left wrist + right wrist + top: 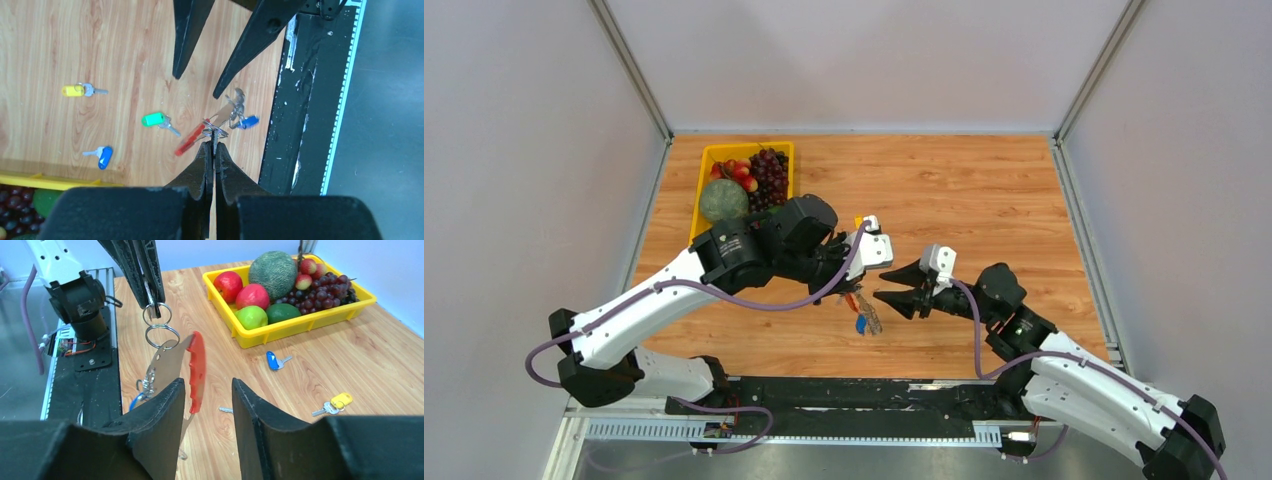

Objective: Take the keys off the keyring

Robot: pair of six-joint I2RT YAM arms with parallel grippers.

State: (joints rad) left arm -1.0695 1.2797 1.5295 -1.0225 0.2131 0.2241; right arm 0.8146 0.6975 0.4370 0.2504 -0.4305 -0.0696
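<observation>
The keyring hangs lengthwise downward from the left claw.

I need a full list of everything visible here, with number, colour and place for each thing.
yellow key: one, yellow, on the table
green key: one, green, on the table
loose blue key: one, blue, on the table near the tray
attached blue key: one, blue, at the keyring's low end
keyring: one, grey with red band, hanging from the left pincer
tray: one, yellow, far left of table
fruit: several, red, green, purple, in the tray
table: one, light wood
left pincer: one, black, shut on the keyring's top ring
right pincer: one, black, open, beside the keyring
</observation>
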